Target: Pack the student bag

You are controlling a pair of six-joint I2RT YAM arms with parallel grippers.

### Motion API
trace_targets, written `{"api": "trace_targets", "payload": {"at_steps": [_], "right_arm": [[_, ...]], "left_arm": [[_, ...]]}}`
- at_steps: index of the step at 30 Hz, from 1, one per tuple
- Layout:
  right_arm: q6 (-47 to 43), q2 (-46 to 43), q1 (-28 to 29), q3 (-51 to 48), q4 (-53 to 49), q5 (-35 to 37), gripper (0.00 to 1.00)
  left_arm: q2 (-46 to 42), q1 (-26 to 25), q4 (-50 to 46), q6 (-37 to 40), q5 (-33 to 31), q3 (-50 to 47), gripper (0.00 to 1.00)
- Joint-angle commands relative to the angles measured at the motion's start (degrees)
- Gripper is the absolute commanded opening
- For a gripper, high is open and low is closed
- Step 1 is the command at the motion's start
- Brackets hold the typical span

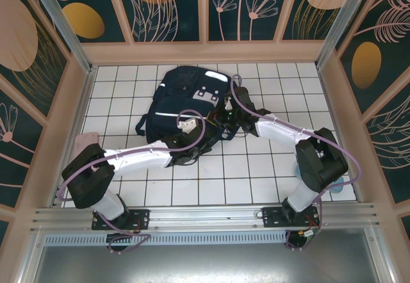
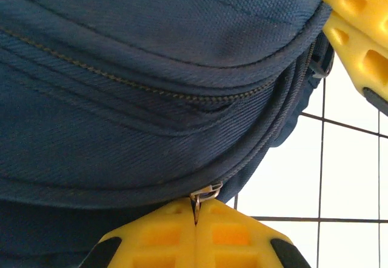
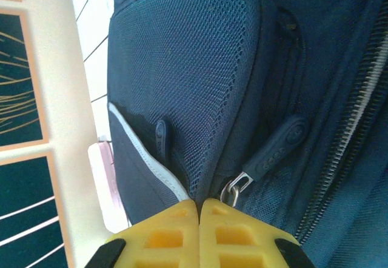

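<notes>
Overhead, the student bag [image 1: 186,97] lies flat on the white tiled table [image 1: 256,180], towards the far side and a little left of centre. Both arms reach in to its near edge, the left gripper [image 1: 192,147] at the near corner and the right gripper [image 1: 219,127] just right of it.

From the left wrist, the left gripper [image 2: 196,212] is clamped on the small metal zip slider [image 2: 205,193], which sits at the end of a curved track in coarse navy twill. The cloth bulges in soft, rounded folds with stitched ridges. A moulded yellow finger [image 2: 357,43] of the other arm shows at the upper right.

From the right wrist, the right gripper [image 3: 199,207] has its pads pressed together against the seam beside a fine mesh pocket [image 3: 188,68]. I cannot tell whether a fold of cloth is nipped between them. Just beside them, a metal ring carries a ribbed rubber pull tab [image 3: 277,151], and a pale toothed zip [image 3: 354,113] runs up the right.

The step in hand looks like working a zip, though I cannot tell if it is being opened or closed. The next move calls for drawing the slider steadily along its curve while the right arm keeps the limp fabric taut. The slider is small and smooth, so it could slip free.
</notes>
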Motion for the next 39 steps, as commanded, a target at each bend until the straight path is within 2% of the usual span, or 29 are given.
{"api": "trace_targets", "payload": {"at_steps": [1,7,11,13,15,17,20,23,25,29,39], "right_arm": [[-1.70,-2.76,-1.45,1.32,-2.00,8.96,0.00],[-3.37,-3.29,-6.23,0.84,-2.12,11.29,0.00],[-4.71,-3.23,-7.87,2.08,-3.31,12.59,0.00],[-5.31,-3.54,-8.40,2.33,-3.48,11.06,0.01],[-5.78,-4.33,-8.42,2.16,-3.26,8.13,0.15],[-5.83,-5.69,-7.76,1.74,-3.77,4.53,0.34],[-4.06,-7.72,-5.77,0.29,-5.17,1.99,0.47],[0.48,-8.10,-3.66,-1.98,-4.68,-0.90,0.49],[3.41,-7.51,-2.27,-2.94,-3.51,-2.43,0.46],[9.07,-7.63,0.49,-5.86,0.26,-0.04,0.41],[10.66,-3.73,1.11,-4.96,2.24,-0.36,0.37]], "left_arm": [[-3.76,0.52,-5.66,3.13,-5.29,-1.03,0.00],[-7.36,2.54,-8.41,9.46,-5.00,-2.15,0.00],[-8.59,4.70,-8.16,11.63,-3.05,-3.54,0.00],[-8.66,5.38,-6.60,13.81,-0.78,-3.68,0.00],[-8.11,5.56,-5.18,16.59,1.53,-2.99,0.00],[-7.45,5.59,-3.85,19.28,3.85,-1.93,0.00],[-6.84,5.57,-2.34,21.70,5.62,-1.07,0.00],[-6.39,5.54,-1.84,22.38,6.06,-0.62,0.00],[-5.98,5.53,-1.79,22.42,6.29,-0.39,0.00],[-5.88,5.55,-0.96,22.29,7.07,-0.32,0.00],[-5.76,5.54,-0.51,23.22,7.83,-0.25,0.00]]}}
